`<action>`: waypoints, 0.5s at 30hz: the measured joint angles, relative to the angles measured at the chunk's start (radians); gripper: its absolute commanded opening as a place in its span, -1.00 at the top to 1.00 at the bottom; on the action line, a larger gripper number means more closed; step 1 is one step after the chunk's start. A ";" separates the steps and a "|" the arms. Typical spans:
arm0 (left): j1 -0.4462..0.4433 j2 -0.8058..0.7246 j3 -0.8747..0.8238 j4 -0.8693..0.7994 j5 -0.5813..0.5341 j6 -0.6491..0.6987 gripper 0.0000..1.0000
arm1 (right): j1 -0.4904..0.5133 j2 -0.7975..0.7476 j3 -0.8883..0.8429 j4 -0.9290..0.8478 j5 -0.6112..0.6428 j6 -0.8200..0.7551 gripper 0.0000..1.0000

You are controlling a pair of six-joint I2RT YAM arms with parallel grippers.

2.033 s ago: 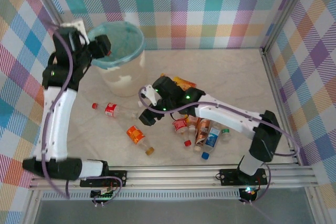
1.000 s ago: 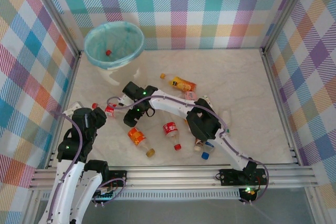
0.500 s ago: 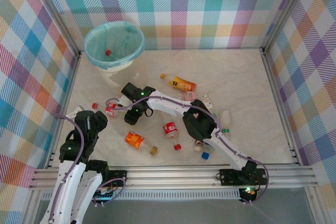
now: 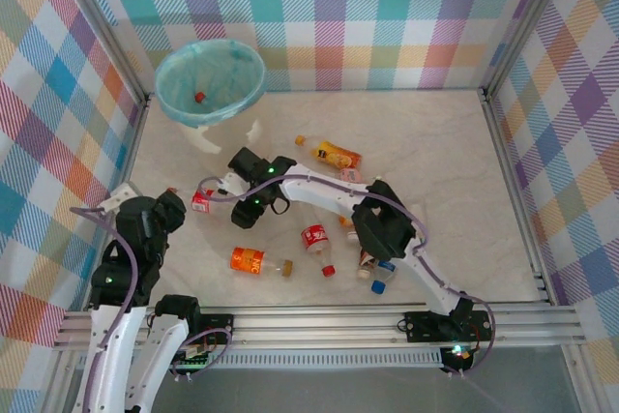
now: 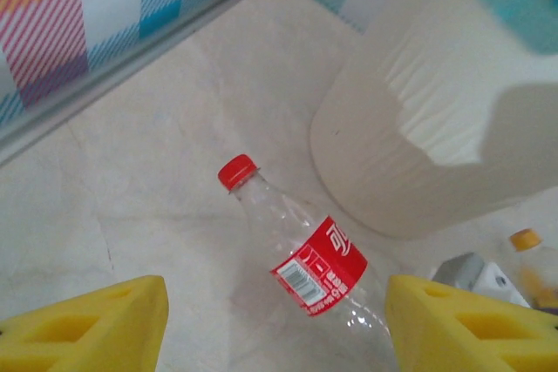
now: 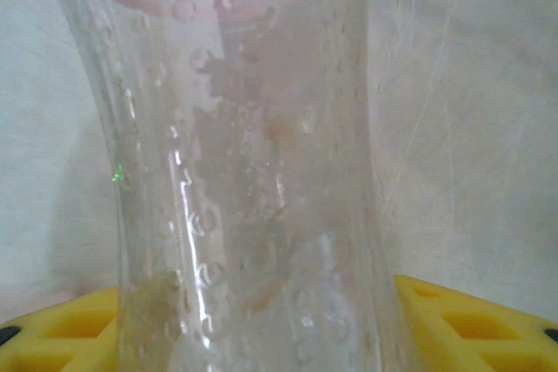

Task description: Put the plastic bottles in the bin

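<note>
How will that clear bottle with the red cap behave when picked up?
The clear plastic bottle with red cap and red label looks empty, so probably light. Lying on its round side, it may roll if nudged. Apparent droplets on its wall at the right pincer suggest a slippery grip.

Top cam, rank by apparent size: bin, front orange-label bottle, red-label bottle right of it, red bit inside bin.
1. bin
2. orange-label bottle and red-label bottle: look alike, not ranked
3. red bit

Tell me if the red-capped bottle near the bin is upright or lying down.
Lying down. The left wrist view shows the red-capped bottle flat on the table, cap and label side-on, near the bin.
</note>
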 measured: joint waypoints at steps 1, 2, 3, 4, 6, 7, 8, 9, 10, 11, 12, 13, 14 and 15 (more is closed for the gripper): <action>0.000 0.006 0.031 -0.002 -0.004 0.011 -0.33 | 0.000 -0.032 -0.018 0.010 -0.014 0.000 -0.02; 0.000 0.013 0.063 -0.005 -0.010 0.024 -0.33 | 0.000 -0.068 -0.038 0.021 -0.029 0.000 -0.02; 0.000 0.021 0.093 -0.009 -0.014 0.034 -0.33 | 0.000 -0.096 -0.056 0.032 -0.040 -0.001 -0.01; 0.000 0.032 0.129 -0.016 -0.018 0.048 -0.33 | 0.000 -0.131 -0.082 0.046 -0.053 -0.002 -0.01; 0.000 0.053 0.192 -0.021 -0.018 0.071 -0.33 | 0.000 -0.195 -0.140 0.074 -0.071 -0.005 -0.02; 0.000 0.065 0.224 -0.024 -0.016 0.083 -0.34 | 0.000 -0.229 -0.176 0.090 -0.081 -0.006 -0.01; 0.000 0.081 0.260 -0.026 -0.014 0.096 -0.51 | 0.000 -0.255 -0.204 0.097 -0.090 -0.007 -0.01; 0.000 0.094 0.288 -0.029 -0.010 0.109 -0.58 | 0.000 -0.276 -0.228 0.106 -0.100 -0.008 -0.01; 0.000 0.110 0.319 -0.034 -0.002 0.117 -0.60 | 0.000 -0.298 -0.253 0.113 -0.112 -0.007 -0.01; 0.000 0.127 0.350 -0.039 0.012 0.122 -0.61 | 0.000 -0.317 -0.276 0.121 -0.122 -0.007 -0.01; 0.000 0.146 0.381 -0.043 0.029 0.125 -0.66 | 0.000 -0.335 -0.298 0.129 -0.133 -0.006 -0.02; 0.000 0.160 0.400 -0.043 0.044 0.127 -0.67 | 0.000 -0.352 -0.317 0.136 -0.142 -0.003 -0.01; 0.000 0.177 0.421 -0.043 0.066 0.126 -0.67 | 0.000 -0.371 -0.338 0.148 -0.148 -0.002 -0.01; 0.000 0.192 0.437 -0.043 0.092 0.122 -0.67 | 0.000 -0.392 -0.361 0.161 -0.154 0.001 -0.01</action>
